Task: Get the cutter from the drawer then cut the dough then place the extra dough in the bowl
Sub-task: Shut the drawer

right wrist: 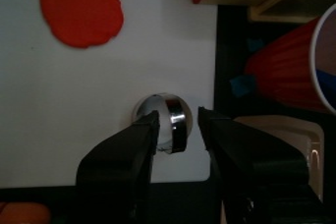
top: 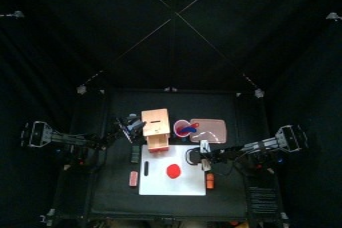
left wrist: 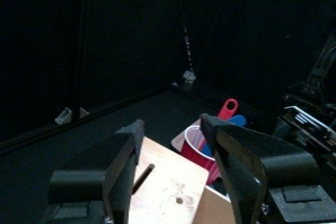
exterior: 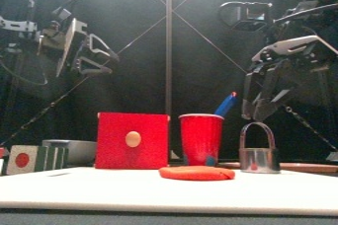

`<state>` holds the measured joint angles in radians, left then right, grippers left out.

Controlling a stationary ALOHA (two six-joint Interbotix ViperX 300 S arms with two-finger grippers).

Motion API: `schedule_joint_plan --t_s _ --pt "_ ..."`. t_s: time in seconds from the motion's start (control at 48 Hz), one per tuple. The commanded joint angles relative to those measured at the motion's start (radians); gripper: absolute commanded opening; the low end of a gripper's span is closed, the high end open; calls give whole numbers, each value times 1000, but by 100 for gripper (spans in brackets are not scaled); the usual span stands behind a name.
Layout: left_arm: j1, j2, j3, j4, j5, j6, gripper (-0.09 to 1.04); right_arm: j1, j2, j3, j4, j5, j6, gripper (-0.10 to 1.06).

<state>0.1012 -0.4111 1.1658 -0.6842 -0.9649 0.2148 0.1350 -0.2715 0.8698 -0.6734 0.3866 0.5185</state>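
- Two arms are in your view. The right end effector [right wrist: 178, 120] hangs over the round metal cutter [exterior: 259, 150], and the left end effector [left wrist: 175, 125] is held high at the far left of the surface.
- Your right end effector's jaws are parted narrowly. From its wrist you see the cutter in the gap between them, but you cannot tell whether they touch its wire handle.
- Your cutter stands upright on the white cutting board [top: 187, 186], close to the board's right edge.
- Your red dough disc [exterior: 197, 173] lies flat and uncut near the board's middle, left of the cutter and apart from it.
- Your left end effector's jaws are spread wide and hold nothing.
- Beyond the board you have the wooden box [exterior: 132, 140], its red drawer front facing you. The red cup [exterior: 201, 138] stands just to its right, with a blue toy knife [exterior: 227, 103] sticking out.
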Motion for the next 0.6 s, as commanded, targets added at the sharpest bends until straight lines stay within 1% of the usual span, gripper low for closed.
schedule_joint_plan --t_s 0.021,0.125,0.146,0.208,0.271,0.312,0.354,0.417,0.479,0.542,0.604 --pt "84 2 -67 40 78 3 87 -3 -6 -71 -9 -5 3 76" --pt "207 5 -137 104 275 6 87 -3 31 -158 6 -8 5 76" --pt "245 8 -164 140 348 6 87 -3 43 -173 12 -11 5 76" --pt "318 18 -222 212 499 5 87 -3 81 -219 40 -15 3 75" --pt "377 34 -281 278 629 5 87 -3 135 -264 69 -37 -2 74" --pt "423 51 -327 325 724 5 87 2 169 -285 78 -55 -2 73" --pt "459 67 -362 359 790 5 87 3 201 -305 86 -74 -2 71" --pt "515 97 -411 407 887 6 86 3 249 -334 92 -104 0 66" --pt "566 135 -463 454 976 8 86 3 291 -362 97 -135 2 58" --pt "601 181 -515 505 1068 9 85 3 331 -393 107 -164 2 47" --pt "612 245 -584 575 1181 11 82 2 365 -417 121 -187 2 38"
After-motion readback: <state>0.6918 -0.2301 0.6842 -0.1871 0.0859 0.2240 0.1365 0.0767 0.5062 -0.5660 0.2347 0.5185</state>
